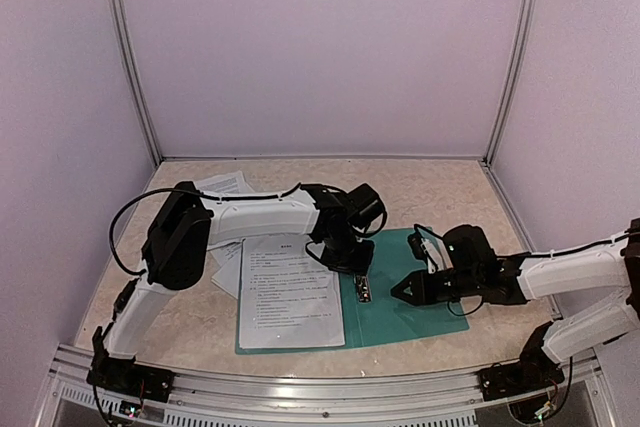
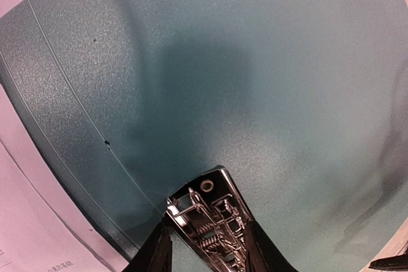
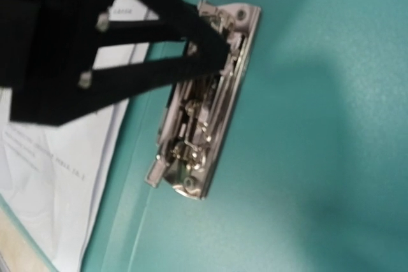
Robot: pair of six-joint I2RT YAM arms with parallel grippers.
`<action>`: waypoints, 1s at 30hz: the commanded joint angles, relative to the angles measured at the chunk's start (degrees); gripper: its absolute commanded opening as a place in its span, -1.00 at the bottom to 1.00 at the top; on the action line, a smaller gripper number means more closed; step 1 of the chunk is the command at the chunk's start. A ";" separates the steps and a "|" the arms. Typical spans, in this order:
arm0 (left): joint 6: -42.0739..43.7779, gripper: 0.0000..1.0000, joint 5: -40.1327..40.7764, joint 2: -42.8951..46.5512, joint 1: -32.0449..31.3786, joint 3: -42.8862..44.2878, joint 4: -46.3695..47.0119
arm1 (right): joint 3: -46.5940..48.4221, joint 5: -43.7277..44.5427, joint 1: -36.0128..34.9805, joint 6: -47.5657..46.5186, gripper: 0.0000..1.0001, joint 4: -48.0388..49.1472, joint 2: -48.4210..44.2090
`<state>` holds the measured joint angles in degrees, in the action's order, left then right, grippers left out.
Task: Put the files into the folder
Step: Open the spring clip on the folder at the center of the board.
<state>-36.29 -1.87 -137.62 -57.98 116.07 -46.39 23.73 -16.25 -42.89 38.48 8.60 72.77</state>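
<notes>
Top view: folder (image 1: 430,319) lies open flat on the desk (image 1: 420,187), near the front edge. 1 printed sheet (image 1: 290,302) rests on its left leaf. More loose sheets (image 1: 224,185) sit outside the folder, on the desk behind and to the left. Metal clip (image 1: 363,287) is at the spine. Left claw (image 1: 352,265) is down on the clip's far end. Right claw (image 1: 395,290) is over the right leaf just beside the clip, tips slightly apart, holding nothing.

Left wrist: teal folder (image 2: 268,81) fills the view. Clip (image 2: 207,218) sits between the fingers (image 2: 152,256), which are narrow and touch both its sides. Sheet (image 2: 32,221) edge at left.

Right wrist: left claw (image 3: 217,49) grips the clip (image 3: 197,132) top end. Sheet (image 3: 57,176) lies on the left leaf of the folder (image 3: 306,157).
</notes>
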 commanded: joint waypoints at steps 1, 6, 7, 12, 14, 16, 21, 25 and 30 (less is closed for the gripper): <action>-1.03 -0.30 1.69 -2.18 0.52 1.73 -2.14 | -1.27 -0.01 -0.62 0.10 -0.67 1.07 0.09; -1.47 -0.41 2.84 -2.05 0.62 1.25 -1.88 | -1.58 -0.27 -1.23 0.03 -0.71 1.99 0.81; -1.53 -0.45 3.22 -1.99 0.59 1.00 -1.65 | -1.60 -0.28 -1.49 -0.03 -0.72 2.19 1.06; -1.98 -0.61 2.97 -1.83 1.09 0.54 -0.52 | -2.05 -0.22 -3.32 0.96 -0.73 4.28 2.31; -1.99 -0.65 3.01 -1.94 1.11 0.64 -0.26 | -2.31 -0.13 -4.31 2.10 -0.74 5.90 3.28; -2.04 -0.69 3.10 -2.01 1.11 0.64 -0.11 | -2.45 0.20 -5.21 3.69 -0.74 7.79 4.45; -2.61 -0.84 3.13 -1.83 1.11 -0.67 0.81 | -2.05 0.15 -6.59 6.28 -0.68 12.02 7.87; -3.26 -0.98 2.75 -1.47 1.03 -1.93 1.82 | -1.87 -0.56 -6.62 7.86 -0.67 16.16 11.34; -3.82 -1.00 2.22 -0.99 0.86 -2.96 2.77 | -2.16 -2.14 -6.61 10.34 -0.66 22.93 15.91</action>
<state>-39.44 0.27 -138.37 -57.14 115.31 -43.66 22.09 -16.84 -48.95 46.04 24.10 85.67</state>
